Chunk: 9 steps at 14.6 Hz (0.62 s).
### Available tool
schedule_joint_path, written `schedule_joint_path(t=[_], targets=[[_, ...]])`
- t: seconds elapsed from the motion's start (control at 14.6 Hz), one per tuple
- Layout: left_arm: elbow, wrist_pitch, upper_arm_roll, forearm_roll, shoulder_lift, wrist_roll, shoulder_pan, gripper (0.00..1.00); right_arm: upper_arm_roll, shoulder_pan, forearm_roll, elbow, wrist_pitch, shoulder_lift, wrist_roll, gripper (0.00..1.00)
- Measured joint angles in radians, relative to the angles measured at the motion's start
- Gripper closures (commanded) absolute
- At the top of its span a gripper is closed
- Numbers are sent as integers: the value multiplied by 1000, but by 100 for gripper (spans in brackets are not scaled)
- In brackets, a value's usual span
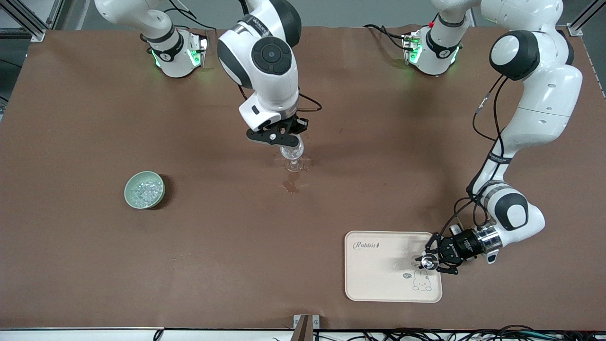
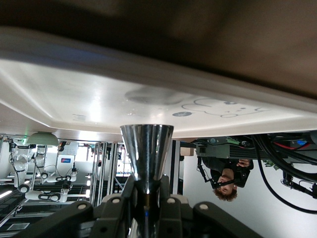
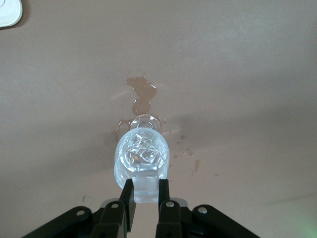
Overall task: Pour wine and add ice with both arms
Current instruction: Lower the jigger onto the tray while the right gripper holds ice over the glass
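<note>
Jaws of the right gripper (image 3: 146,198) are closed narrow on a clear piece of ice, held between the black fingers (image 3: 126,198). Directly under it stands a stemmed glass (image 1: 294,158), its bowl glinting, its foot on the brown table (image 1: 213,237), and just past the foot a small wet spill (image 3: 141,94) darkens the surface, with a few droplets beside it. In the front view the right gripper (image 1: 279,135) hangs over this glass near the table's middle.

Jaws of the left gripper (image 2: 146,198) are clamped tight on the stem of a shiny metal cup (image 2: 147,148), a flared cone that points out from the fingertips. Just ahead of its mouth lies a pale tray (image 2: 148,94) with a rabbit drawing. From the front, the left gripper (image 1: 438,258) lies low over the tray (image 1: 378,279), at the edge toward the left arm's end.

Well away from both jaws, toward the right arm's end, a green bowl (image 1: 144,189) sits on the table holding more ice (image 1: 143,192).
</note>
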Motion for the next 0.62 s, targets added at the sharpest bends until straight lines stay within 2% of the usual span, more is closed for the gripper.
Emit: schedule_joint_path(t=[0.48,0.55,0.62], targets=[[-1,-1,1,-8,27,0,-7,67,0,17,-18,-1,3,42,0,98],[-1,-1,1,-8,27,0,-7,58,0,20,-18,-1,3,45,0,98],[-1,-1,1,-8,27,0,-7,44,0,21,-18,-1,3,48,0,97]])
